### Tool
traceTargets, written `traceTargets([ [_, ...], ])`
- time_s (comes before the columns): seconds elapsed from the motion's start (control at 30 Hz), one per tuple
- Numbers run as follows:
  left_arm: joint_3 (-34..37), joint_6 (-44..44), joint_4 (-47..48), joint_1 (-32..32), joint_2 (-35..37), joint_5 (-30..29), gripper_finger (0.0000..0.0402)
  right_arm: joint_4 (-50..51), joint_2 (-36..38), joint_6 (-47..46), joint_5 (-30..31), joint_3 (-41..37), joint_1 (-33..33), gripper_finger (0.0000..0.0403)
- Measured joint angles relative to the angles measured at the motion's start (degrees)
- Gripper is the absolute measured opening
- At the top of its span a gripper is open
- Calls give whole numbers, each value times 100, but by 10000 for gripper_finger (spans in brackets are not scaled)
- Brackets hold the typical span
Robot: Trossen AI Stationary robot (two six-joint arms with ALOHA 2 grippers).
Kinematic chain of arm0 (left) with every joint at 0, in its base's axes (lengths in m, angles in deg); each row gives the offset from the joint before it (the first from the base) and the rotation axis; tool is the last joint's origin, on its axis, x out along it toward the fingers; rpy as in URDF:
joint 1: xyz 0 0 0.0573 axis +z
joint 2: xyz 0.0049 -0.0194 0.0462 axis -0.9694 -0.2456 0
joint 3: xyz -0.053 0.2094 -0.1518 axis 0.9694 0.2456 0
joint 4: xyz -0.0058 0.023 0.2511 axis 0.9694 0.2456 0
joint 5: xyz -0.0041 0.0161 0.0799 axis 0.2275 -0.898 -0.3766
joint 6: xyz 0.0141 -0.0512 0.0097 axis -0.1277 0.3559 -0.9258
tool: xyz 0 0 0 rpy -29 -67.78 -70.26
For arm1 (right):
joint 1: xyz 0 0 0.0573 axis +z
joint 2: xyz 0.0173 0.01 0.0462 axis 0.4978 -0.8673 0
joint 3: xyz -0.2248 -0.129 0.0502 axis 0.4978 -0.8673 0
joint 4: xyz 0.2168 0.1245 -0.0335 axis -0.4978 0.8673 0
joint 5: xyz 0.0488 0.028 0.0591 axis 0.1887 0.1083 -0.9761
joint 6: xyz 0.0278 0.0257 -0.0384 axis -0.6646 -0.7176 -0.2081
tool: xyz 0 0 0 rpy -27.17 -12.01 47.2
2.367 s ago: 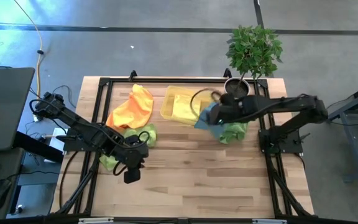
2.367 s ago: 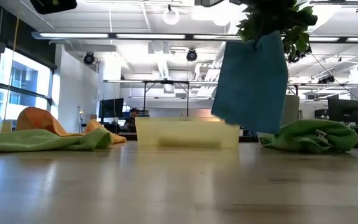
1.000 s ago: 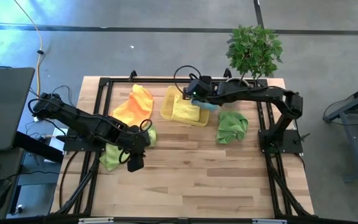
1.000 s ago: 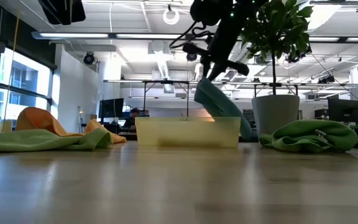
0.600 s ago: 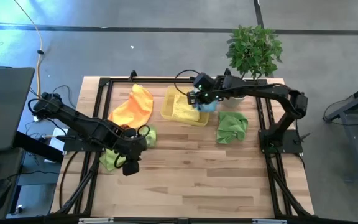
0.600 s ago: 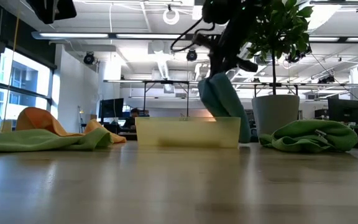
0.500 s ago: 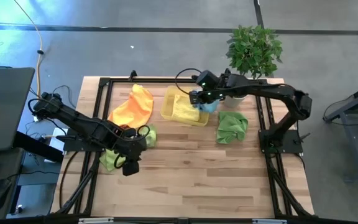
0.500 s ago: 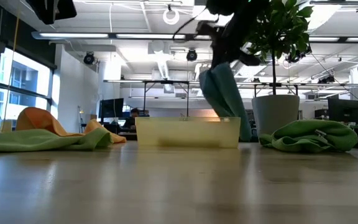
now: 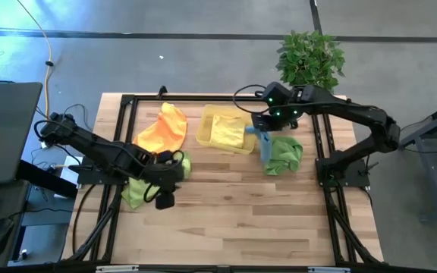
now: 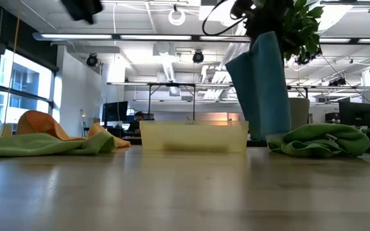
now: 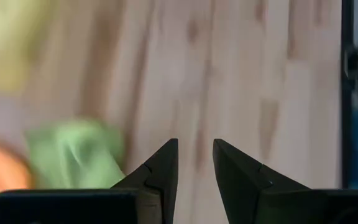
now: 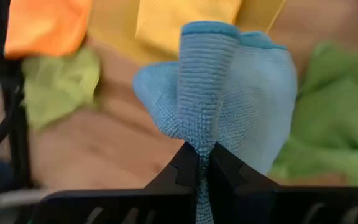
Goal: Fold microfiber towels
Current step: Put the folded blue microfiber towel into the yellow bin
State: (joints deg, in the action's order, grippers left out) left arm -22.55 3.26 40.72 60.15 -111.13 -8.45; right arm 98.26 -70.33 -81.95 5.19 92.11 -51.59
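Observation:
My right gripper [image 9: 267,123] is shut on the teal blue towel [image 9: 265,145], which hangs between the yellow tray [image 9: 204,127] and a crumpled light green towel [image 9: 284,155] at the right. In the low view the teal towel [image 10: 262,83] hangs in a long drape. A yellow towel [image 9: 227,132] lies in the tray. The orange towel [image 9: 162,129] lies heaped at the far left. The other light green towel [image 9: 136,191] lies by my left gripper [image 9: 163,199], which is open above bare wood [image 11: 194,146]. My right gripper pinches a bunched fold of the teal towel [image 12: 199,134] between its two fingers, which come from above and point down. Several layers are gathered there. The towel hangs slack below the fingers; whether its lower end [image 10: 272,131] touches the green towel, I cannot tell.
A potted plant [image 9: 308,62] stands at the table's far right corner. A black frame rail [image 9: 226,98] runs along the far edge. Bare wood [image 9: 234,216] fills the near half of the table.
My right gripper has gone from over the tray toward the table's right edge and up, still shut on the teal towel. The towel has come up from behind the tray and now hangs in a long drape beside the right green towel.

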Motion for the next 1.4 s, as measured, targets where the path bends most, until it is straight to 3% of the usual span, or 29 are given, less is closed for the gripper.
traceTargets([
  [0.2, 0, -1565, -1778, 481, 0, -679, 90, -118, 47, 142, -703, 0, 132, 2],
  [0.4, 0, -2473, -3365, 975, 0, -325, 98, -838, 42, 1081, -834, 0, 500, 2],
  [0.6, -2, -3286, -3890, 1322, -53, 364, 147, -1410, 42, 710, -668, 0, 685, 2],
  [0.87, 4, -5003, -4975, 1460, -451, -218, 213, -1886, 42, 289, -515, 0, 922, 2],
  [1.03, -2, -5279, -5501, 1652, -834, -218, 222, -2093, 41, 363, -515, 0, 1125, 2],
  [1.4, 0, -5496, -5408, 2045, -1019, -114, 218, -2088, 40, 1001, -620, 0, 1281, 2],
])
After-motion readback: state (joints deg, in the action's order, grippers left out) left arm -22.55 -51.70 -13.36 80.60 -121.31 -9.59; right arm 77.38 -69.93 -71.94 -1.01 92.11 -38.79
